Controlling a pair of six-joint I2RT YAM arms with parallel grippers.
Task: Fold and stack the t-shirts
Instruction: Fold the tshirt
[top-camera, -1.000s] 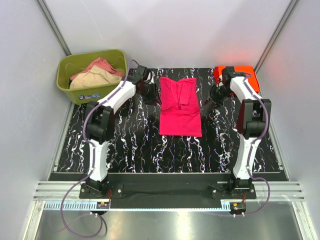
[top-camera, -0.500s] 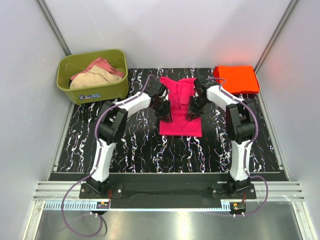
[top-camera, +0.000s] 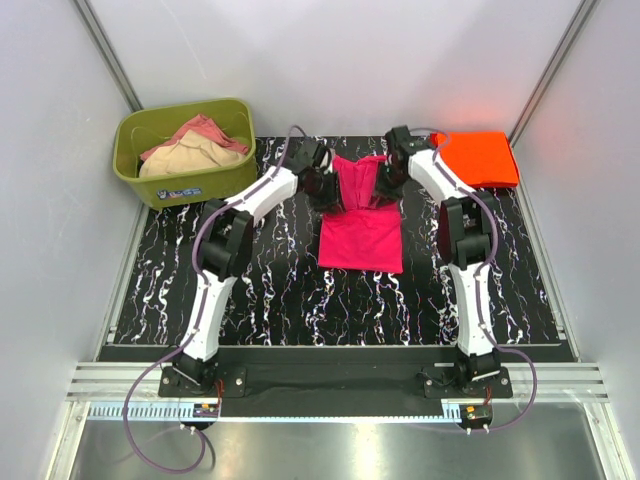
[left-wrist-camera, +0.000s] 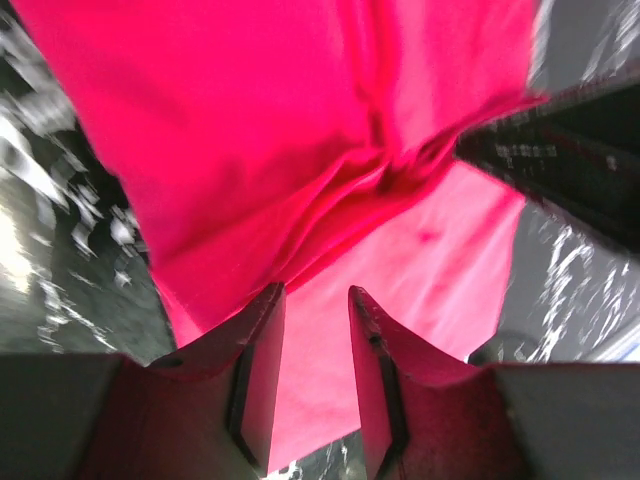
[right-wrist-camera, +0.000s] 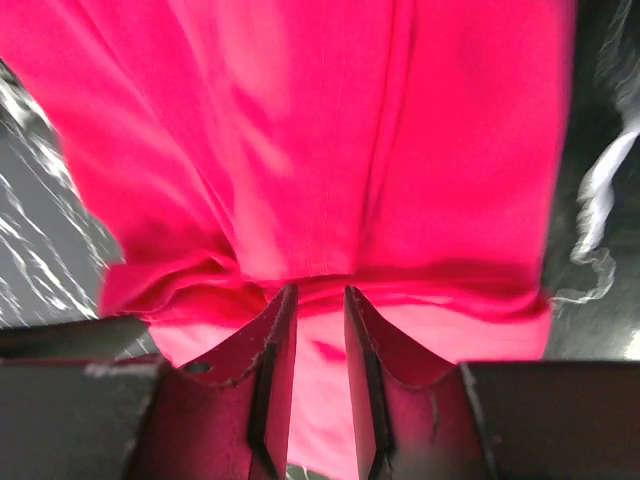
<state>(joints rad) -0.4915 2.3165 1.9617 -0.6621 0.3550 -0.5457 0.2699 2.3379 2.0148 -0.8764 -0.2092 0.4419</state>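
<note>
Marbled table (top-camera: 260, 290); pink t-shirt (top-camera: 360, 242), blurred, under left gripper (left-wrist-camera: 316, 296), right gripper (right-wrist-camera: 320, 292).

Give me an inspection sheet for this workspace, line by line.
Surface: black marbled mat, flat.
Job's things: pink t-shirt mid-mat, far end lying on the mat; orange t-shirt folded, far right corner.
Clutter: green tub far left, holding beige and salmon cloth.
Grippers: left gripper and right gripper each part open over the pink t-shirt's middle.
Cables: purple cables along both arms.
Surroundings: white walls, metal frame.
</note>
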